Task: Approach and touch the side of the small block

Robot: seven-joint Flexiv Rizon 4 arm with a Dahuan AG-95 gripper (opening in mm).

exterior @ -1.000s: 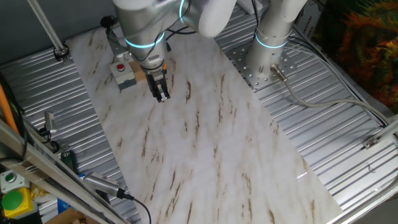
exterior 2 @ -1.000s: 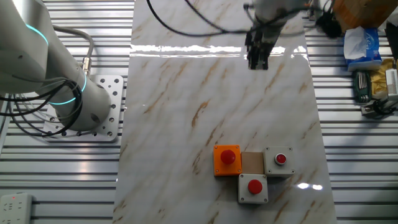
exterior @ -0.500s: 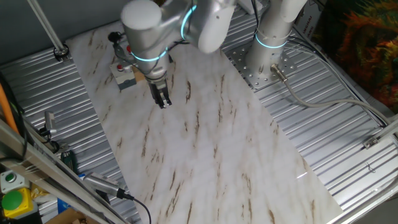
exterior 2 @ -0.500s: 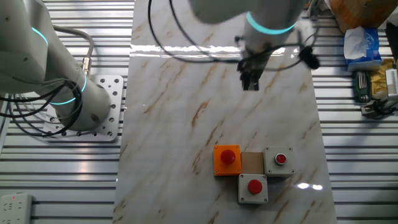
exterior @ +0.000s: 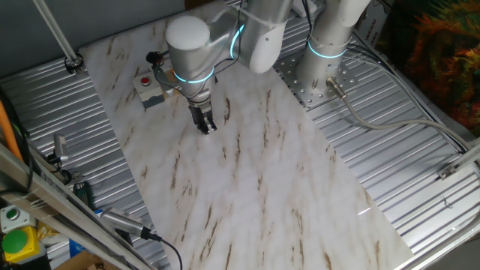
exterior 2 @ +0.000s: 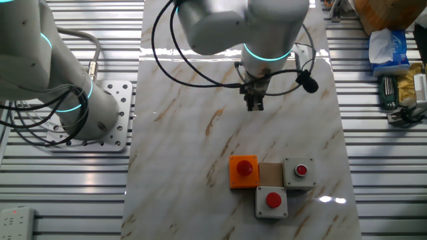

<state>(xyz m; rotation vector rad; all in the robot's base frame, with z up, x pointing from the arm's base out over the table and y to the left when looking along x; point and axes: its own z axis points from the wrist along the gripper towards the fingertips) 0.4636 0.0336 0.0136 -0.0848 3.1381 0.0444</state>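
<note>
I see the gripper (exterior 2: 254, 104) has shifted over the last second: in the other fixed view it was up at the far edge of the marble board (exterior 2: 193, 173), right of centre, and now it sits lower in frame and further left, closer to the box cluster. In one fixed view the same move reads as the gripper (exterior: 206, 124) sliding away from the boxes at far left toward the board's middle, so the two views disagree on closeness; I trust neither fully. Fingers point down at the board and look narrow, nearly together, holding nothing.

Meaning for the task: I judge this as still the approach phase, no contact yet. The small block (exterior 2: 270, 173), a plain tan piece, sits in the near part of the board in the other fixed view, wedged between the orange button box (exterior 2: 243, 171) on its left and a grey button box (exterior 2: 298, 173) on its right, with a second grey button box (exterior 2: 271, 201) touching its near side. Only its far side looks free, so that is the side I'd aim for.

Counts: one arm working, one gripper, one small block, one orange button box, two grey button boxes, three red buttons in all. A second arm base (exterior 2: 80, 107) stands left of the board, idle.
</note>
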